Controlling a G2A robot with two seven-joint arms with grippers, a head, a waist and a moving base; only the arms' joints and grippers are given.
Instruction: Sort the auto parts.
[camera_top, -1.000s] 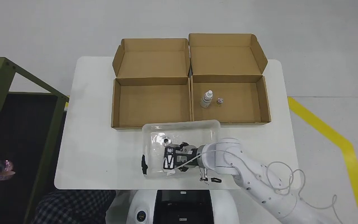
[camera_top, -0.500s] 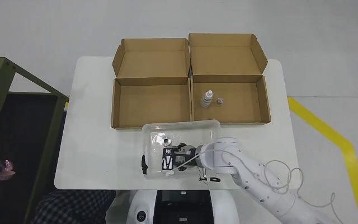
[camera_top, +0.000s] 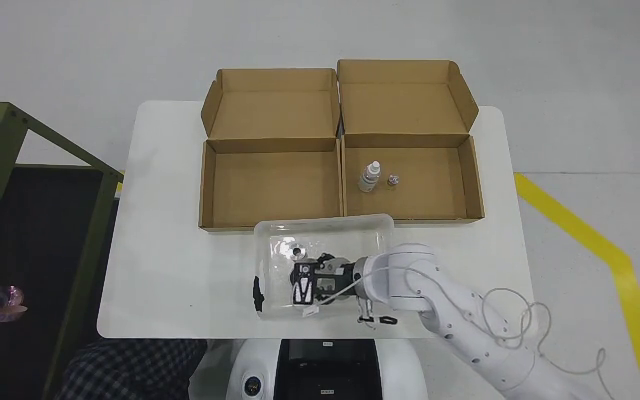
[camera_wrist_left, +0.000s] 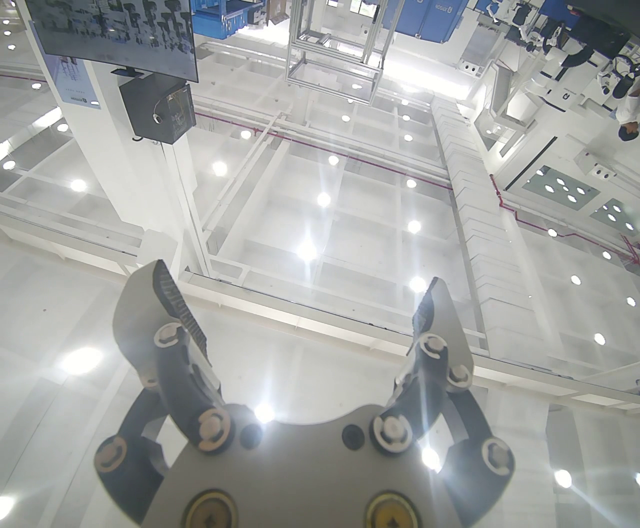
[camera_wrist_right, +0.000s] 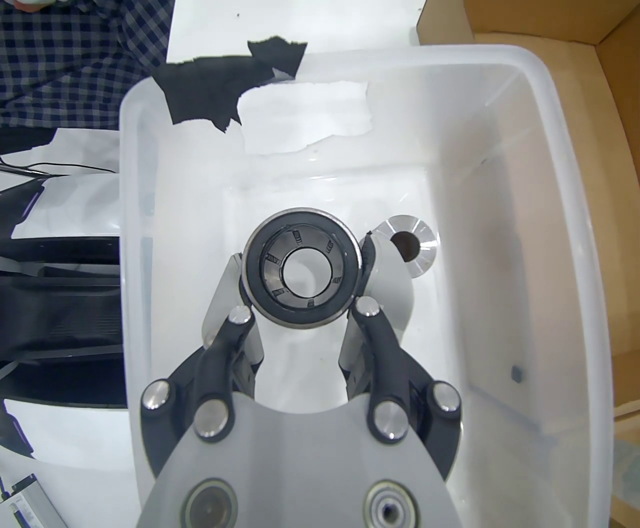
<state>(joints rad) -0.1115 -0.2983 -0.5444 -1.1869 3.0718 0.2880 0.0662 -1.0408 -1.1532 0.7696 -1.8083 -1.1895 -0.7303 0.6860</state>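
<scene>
Right gripper (camera_wrist_right: 303, 267) clamps the black-ringed bearing (camera_wrist_right: 257, 275) inside the clear bin (camera_wrist_right: 560, 200), beside a silver collar (camera_wrist_right: 417, 235). It has barely shifted there (a slight nudge).

A white bench (camera_top: 165, 250) stands on a pale grey floor (camera_top: 100, 50). A yellow stripe (camera_top: 580, 232) runs slantwise across the floor beyond the bench's right side. By the left side stands a green frame (camera_top: 60, 142) with a dark surface (camera_top: 45, 260) under it. In the right wrist view a thin black cable (camera_wrist_right: 45, 171) lies on the bench.

The left wrist view looks up at a white gridded ceiling (camera_wrist_left: 350, 225) dotted with round lights. A dark screen (camera_wrist_left: 115, 35) hangs on a white column (camera_wrist_left: 95, 150), with a black box (camera_wrist_left: 157, 112) just below it. A thin red line (camera_wrist_left: 320, 150) crosses the ceiling, and an open metal frame (camera_wrist_left: 335, 70) hangs near blue crates (camera_wrist_left: 225, 17).
</scene>
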